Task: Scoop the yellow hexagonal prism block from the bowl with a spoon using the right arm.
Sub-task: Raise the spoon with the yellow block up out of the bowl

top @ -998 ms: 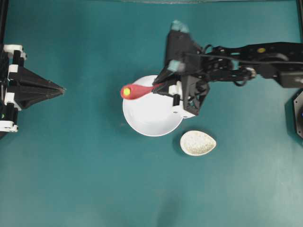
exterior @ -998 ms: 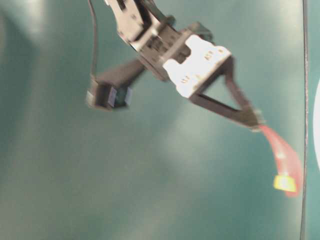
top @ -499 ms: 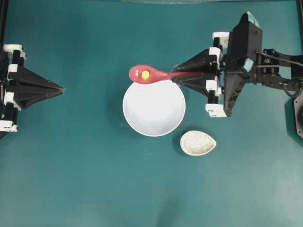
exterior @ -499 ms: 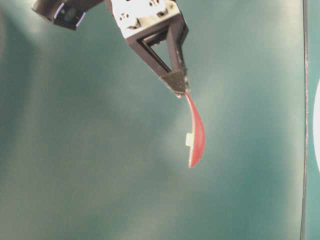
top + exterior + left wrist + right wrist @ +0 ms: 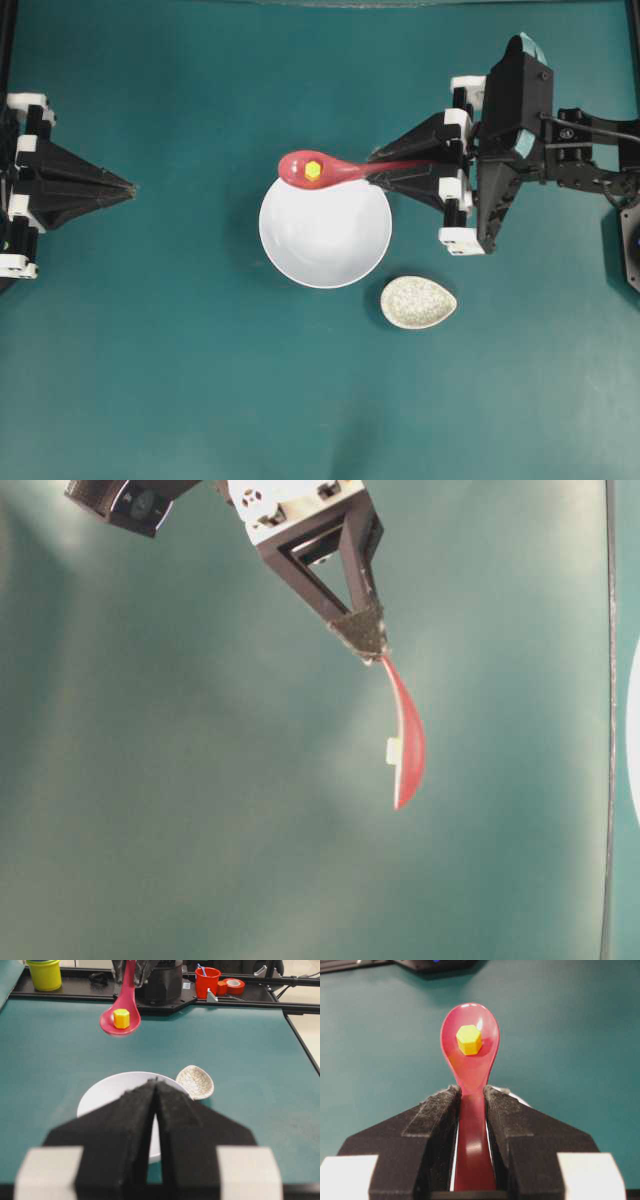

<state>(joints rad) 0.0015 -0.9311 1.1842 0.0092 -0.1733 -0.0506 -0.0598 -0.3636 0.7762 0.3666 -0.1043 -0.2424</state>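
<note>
The pinkish-red spoon (image 5: pixel 340 170) hangs level in the air over the far rim of the white bowl (image 5: pixel 325 240). Its handle is clamped in my right gripper (image 5: pixel 375 167), which is shut on it to the right of the bowl. The yellow hexagonal prism block (image 5: pixel 313 171) lies in the scoop. The right wrist view has the block (image 5: pixel 469 1039) resting in the spoon (image 5: pixel 470 1067) ahead of the gripper (image 5: pixel 471 1091). From table level the spoon (image 5: pixel 408 740) is edge-on, with the block (image 5: pixel 393 751) a pale nub. My left gripper (image 5: pixel 132 188) rests shut and empty at the far left.
A small speckled beige spoon rest (image 5: pixel 418 302) lies just right of the bowl's near side. In the left wrist view a yellow cup (image 5: pixel 45 974), a red cup (image 5: pixel 207 981) and a red tape roll (image 5: pixel 233 985) stand beyond the table's edge.
My right arm has swung back from over the bowl to its right side, carrying the spoon with the block from the bowl's upper left rim to its far rim. The left arm stayed still.
</note>
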